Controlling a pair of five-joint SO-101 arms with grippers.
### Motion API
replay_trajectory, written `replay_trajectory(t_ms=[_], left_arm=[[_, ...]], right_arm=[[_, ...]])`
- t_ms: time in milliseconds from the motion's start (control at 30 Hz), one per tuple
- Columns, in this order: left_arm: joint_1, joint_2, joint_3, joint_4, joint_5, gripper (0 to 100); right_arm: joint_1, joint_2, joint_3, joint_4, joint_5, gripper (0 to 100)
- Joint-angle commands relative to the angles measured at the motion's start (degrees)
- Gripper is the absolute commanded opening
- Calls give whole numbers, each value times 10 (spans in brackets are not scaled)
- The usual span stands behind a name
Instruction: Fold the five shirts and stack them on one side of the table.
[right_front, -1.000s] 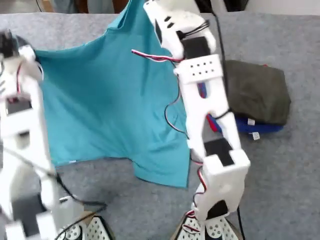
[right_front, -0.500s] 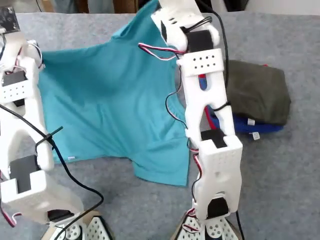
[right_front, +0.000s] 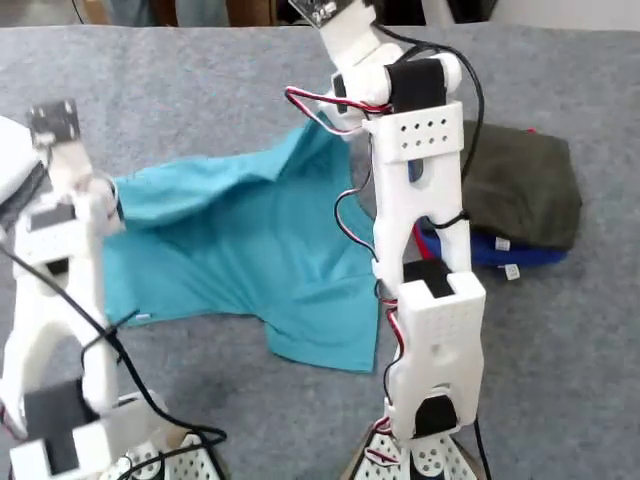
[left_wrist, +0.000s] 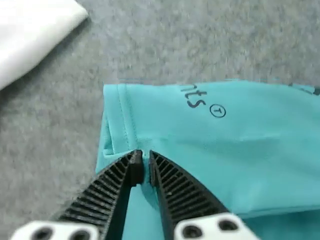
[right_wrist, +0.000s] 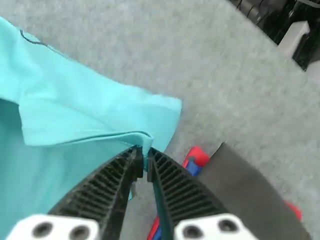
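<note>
1. The teal shirt (right_front: 250, 250) lies spread mid-table, with its far edge doubled over.
2. The left gripper (left_wrist: 142, 160) is clamped on the doubled hem at one side.
3. The right gripper (right_wrist: 144, 156) is clamped on the opposite doubled corner.
4. A stack of folded shirts (right_front: 515, 190), dark green on top, sits just beside it on the grey table (right_front: 200, 90).
</note>
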Motion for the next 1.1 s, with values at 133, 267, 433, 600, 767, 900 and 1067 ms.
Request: replay_trajectory(t_ms=[133,267,433,600,767,900,1067], left_arm=[[5,-108,116,-20,-5,29],[5,-149,116,32,-57,29],[4,-221,112,106,-110,29],[-44,-262,116,131,-120,29],[-65,-244,135,126,-120,29],[-37,-240,173,129,-126,29],[-65,-244,202,126,-181,29]], right_arm=[[-2,-144,235,-7,1,15],[2,-249,410,-70,2,15],[1,-391,652,-169,2,15],[1,-530,861,-228,2,15],[-12,-664,1001,-229,2,15],[-12,-765,1083,-210,21,15],[-12,-862,1140,-149,82,15]])
